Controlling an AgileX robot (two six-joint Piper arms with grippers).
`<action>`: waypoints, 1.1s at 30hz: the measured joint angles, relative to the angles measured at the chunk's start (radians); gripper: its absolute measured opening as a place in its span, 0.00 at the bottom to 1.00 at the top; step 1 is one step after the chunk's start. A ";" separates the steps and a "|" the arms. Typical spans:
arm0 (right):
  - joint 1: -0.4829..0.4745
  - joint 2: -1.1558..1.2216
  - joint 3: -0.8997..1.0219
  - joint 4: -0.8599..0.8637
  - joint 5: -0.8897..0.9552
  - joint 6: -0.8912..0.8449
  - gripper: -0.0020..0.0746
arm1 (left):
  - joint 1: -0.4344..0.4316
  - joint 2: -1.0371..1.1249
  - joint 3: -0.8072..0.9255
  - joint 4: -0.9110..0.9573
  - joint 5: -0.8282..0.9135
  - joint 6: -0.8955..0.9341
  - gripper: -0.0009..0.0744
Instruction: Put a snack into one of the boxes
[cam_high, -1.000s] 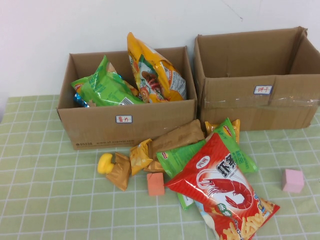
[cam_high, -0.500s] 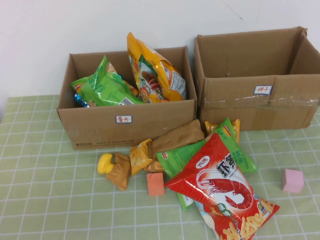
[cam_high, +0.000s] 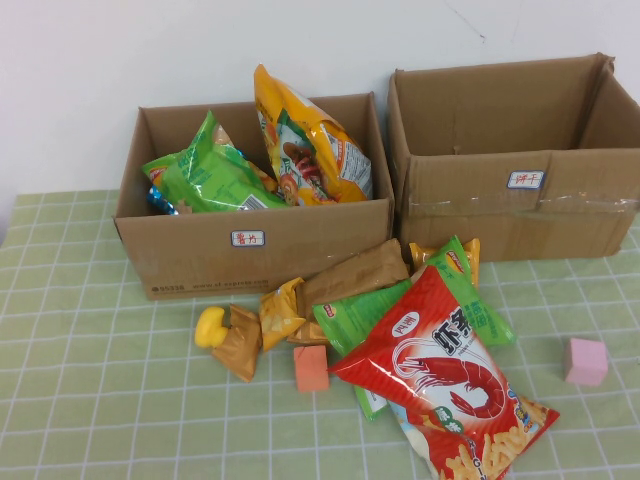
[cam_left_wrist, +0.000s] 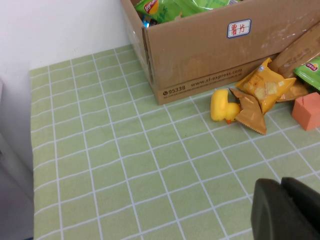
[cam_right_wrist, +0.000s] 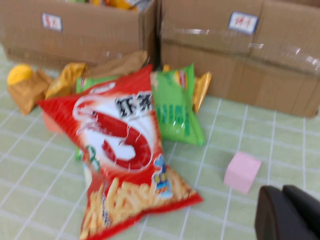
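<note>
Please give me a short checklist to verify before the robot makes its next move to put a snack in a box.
1. Red shrimp-chip bag on top of pile, unobstructed: ok.
2. Right box has room: ok.
3. Left box has room: not ok, holds tall bags.
4. Right gripper above table near pink block, holding nothing: ok.
5. Left gripper away from pile: ok.

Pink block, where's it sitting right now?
In the high view the pink block lies alone on the table's right side, in front of the right box and right of the red shrimp bag.
</note>
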 joint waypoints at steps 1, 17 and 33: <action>0.000 -0.026 0.019 -0.008 -0.017 0.009 0.02 | 0.000 0.000 0.000 0.000 0.000 0.000 0.01; -0.258 -0.236 0.360 0.006 -0.337 0.074 0.02 | 0.000 0.000 0.000 0.001 0.000 0.000 0.01; -0.273 -0.241 0.428 -0.130 -0.347 0.214 0.02 | 0.000 0.000 0.000 0.001 0.000 0.000 0.01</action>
